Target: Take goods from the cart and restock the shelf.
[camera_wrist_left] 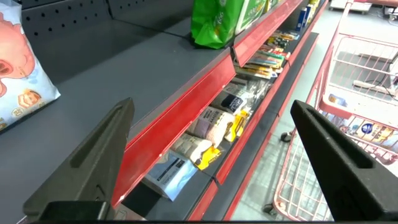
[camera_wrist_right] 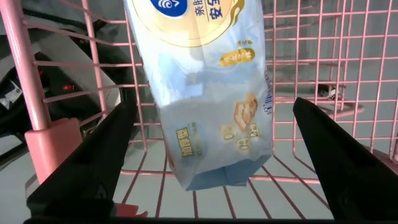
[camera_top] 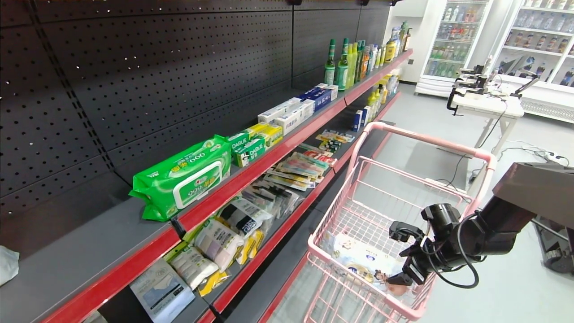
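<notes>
The right pincer (camera_wrist_right: pixel 213 106) hangs inside the pink cart (camera_top: pixel 426 141). Its two fingers are spread wide and grip nothing. Just past the fingertips, in line with the gap between them, a pale blue packet (camera_wrist_right: pixel 205 124) lies on the cart's wire floor. Neither finger touches it. Behind the packet rises the cart's wire wall. Beside one finger stands a thick pink corner post (camera_wrist_right: pixel 38 106).

The left pincer (camera_wrist_left: pixel 211 104) is also wide open and empty. It sits at the level of the upper shelf, near the board's red front edge (camera_wrist_left: pixel 186 115). Its gap looks along the grey shelf board (camera_wrist_left: pixel 124 68) and down over that edge. To the outside of one finger, and apart from it, a white packet with a cartoon print (camera_wrist_left: pixel 18 62) rests on the board. Farther ahead on the same board, a green pack of wipes (camera_wrist_left: pixel 217 22) sits close to the front edge. Beyond the wipes, in the head view, comes a row of small boxes (camera_top: pixel 287 114), then upright bottles (camera_top: pixel 345 65) at the far end. Below the pincer, under the red edge, the lower shelf holds soft bagged goods (camera_wrist_left: pixel 208 124) lying side by side. To the outside of the other finger, across the aisle floor, stands the cart.
</notes>
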Controlling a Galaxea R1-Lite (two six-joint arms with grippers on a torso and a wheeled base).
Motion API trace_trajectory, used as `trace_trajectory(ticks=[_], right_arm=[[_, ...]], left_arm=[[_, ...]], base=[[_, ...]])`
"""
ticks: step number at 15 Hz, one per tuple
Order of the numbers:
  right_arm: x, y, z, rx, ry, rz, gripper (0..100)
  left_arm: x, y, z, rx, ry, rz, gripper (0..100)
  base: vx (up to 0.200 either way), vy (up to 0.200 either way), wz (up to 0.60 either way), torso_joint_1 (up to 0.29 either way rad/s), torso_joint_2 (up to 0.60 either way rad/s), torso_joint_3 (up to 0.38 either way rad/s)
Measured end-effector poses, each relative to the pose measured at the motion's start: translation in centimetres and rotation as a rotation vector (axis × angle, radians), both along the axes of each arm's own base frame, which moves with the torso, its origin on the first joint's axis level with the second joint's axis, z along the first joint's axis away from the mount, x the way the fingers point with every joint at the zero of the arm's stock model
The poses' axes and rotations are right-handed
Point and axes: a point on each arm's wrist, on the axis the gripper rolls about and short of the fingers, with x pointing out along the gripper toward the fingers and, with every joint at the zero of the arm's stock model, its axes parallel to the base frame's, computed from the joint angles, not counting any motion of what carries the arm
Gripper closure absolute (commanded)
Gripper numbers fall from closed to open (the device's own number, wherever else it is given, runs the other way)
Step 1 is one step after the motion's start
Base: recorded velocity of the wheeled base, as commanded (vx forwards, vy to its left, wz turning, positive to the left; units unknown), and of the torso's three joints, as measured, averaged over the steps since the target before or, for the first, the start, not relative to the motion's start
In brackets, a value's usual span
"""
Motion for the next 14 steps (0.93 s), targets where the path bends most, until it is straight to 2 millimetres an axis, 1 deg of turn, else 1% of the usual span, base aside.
trace_trajectory(ticks=[5,14], right_arm=[[-0.02,0.11,-0.34,0.021,0.009,0.010,0],[-0.01,0.07,-0.71,0.042,-0.007,0.008,0]], left_arm=[[0.00,0.00,0.01,0.000,0.000,0.000,0],[0.00,0.00,0.00,0.000,0.000,0.000,0]], base=[[0.000,0.000,0.00,-0.124,0.31,0.176],[0.000,0.000,0.00,-0.004,0.01,0.005]])
